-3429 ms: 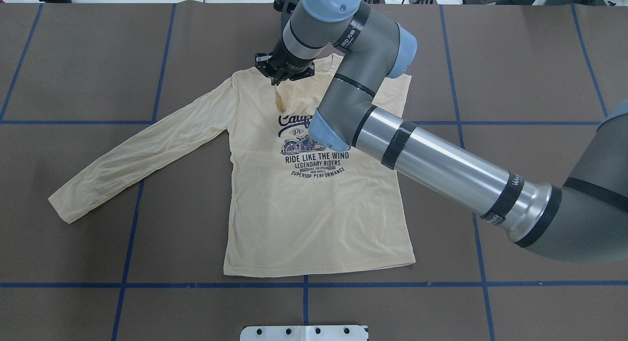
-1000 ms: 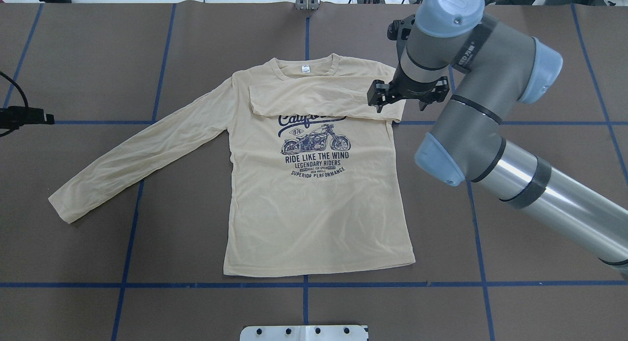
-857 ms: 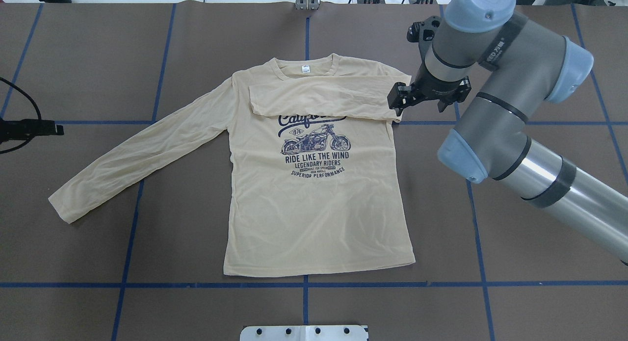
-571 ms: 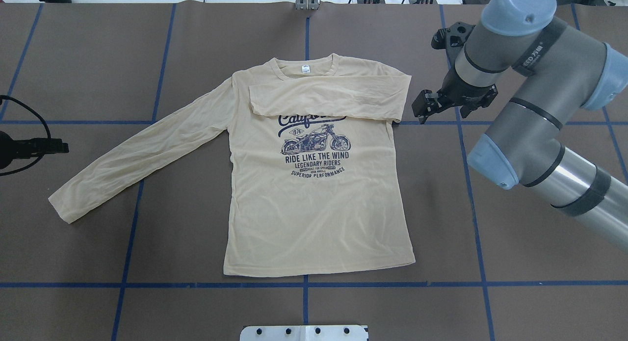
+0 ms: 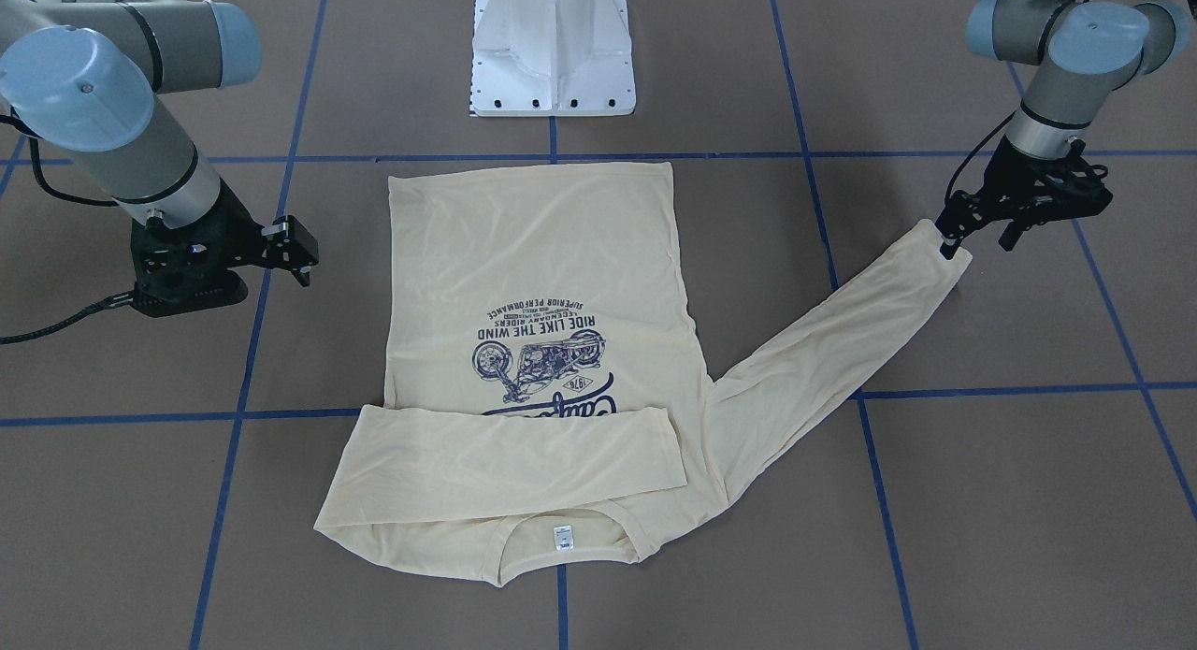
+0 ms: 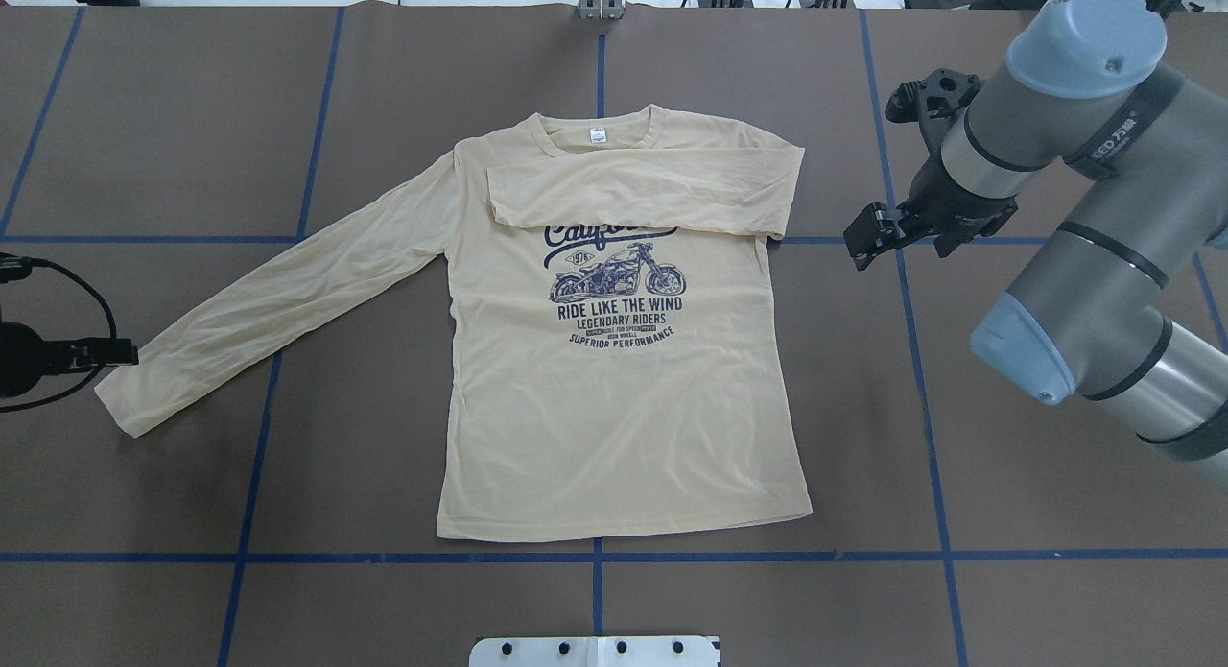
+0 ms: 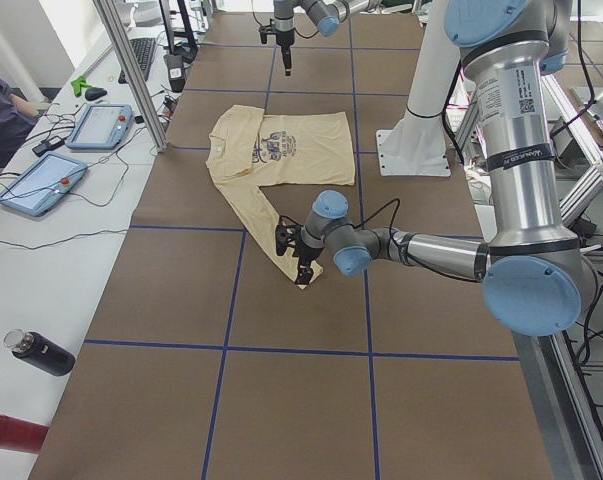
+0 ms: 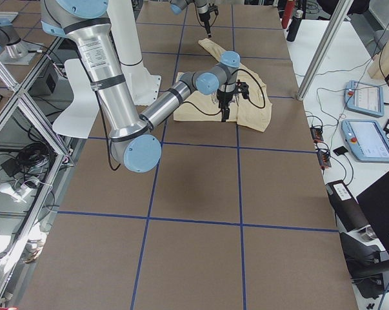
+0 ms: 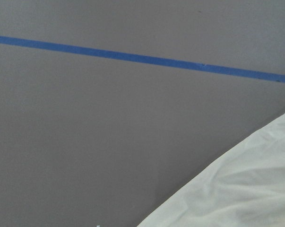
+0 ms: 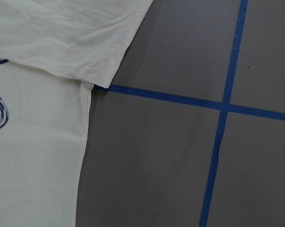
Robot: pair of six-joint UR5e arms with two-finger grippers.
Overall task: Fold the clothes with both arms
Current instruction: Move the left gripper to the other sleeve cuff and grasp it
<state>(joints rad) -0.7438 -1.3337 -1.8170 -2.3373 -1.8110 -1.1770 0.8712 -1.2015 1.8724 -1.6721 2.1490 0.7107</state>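
Cream-yellow T-shirt [image 6: 614, 427]: laid flat and print-up at the middle of the desk [image 6: 1007, 600], with the neck label [image 6: 597, 135] towards the far edge in the overhead view.
Folded sleeve [image 6: 633, 195]: laid across the chest, covering the top of the navy print [image 6: 614, 297], its cuff near the opposite shoulder. This fold is judged done.
Outstretched sleeve [image 6: 278, 293]: spread flat on the desk towards the robot's left and not yet folded.
Left hand [image 5: 975, 237]: held low at the cuff of the outstretched sleeve. The jaws are seen apart with one finger at the cuff's edge, and nothing appears to be gripped.
Right hand [image 6: 904, 243]: jaws apart and empty, held over bare desk just beside the shirt, near the end of the folded sleeve.
Progress: an early stage is judged, with one sleeve in.
Left to do: the second sleeve is to be brought across the chest, then the body is to be folded.
Next move: a pinch on the thin cuff is called for, without the cloth being dragged.
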